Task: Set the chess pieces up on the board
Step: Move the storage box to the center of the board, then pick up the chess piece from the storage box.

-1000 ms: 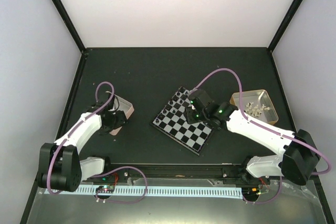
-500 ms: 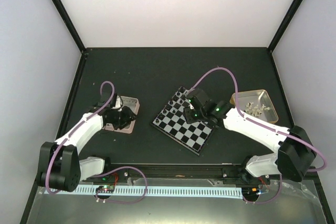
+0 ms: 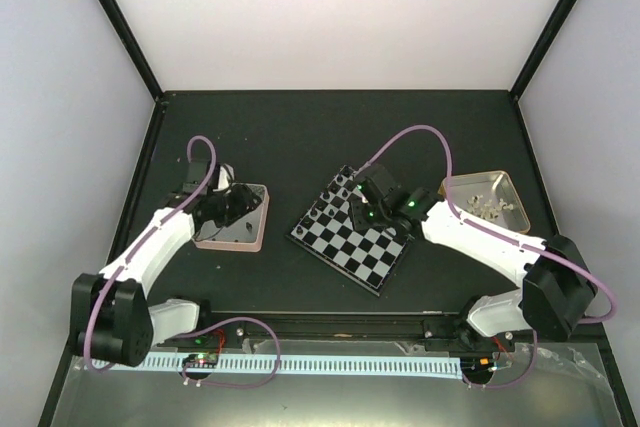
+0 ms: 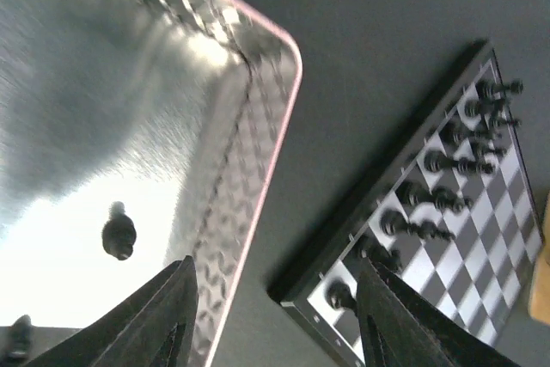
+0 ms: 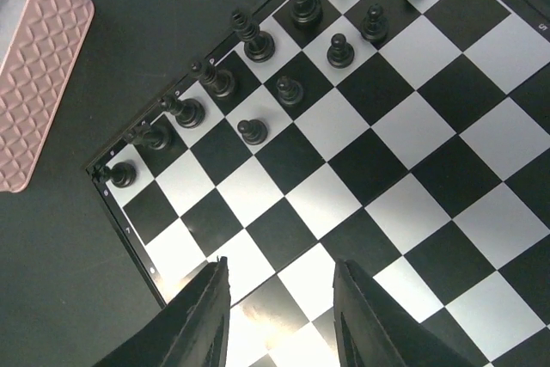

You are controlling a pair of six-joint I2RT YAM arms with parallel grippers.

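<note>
Board (image 3: 362,252) diamond-wise, black pieces (image 5: 258,45) along far-left edge.

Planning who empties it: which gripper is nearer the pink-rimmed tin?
Left. The left gripper hovers open directly over the edge of the pink-rimmed tin. The right gripper is open above the middle of the board, with bare table between it and the tin.
</note>
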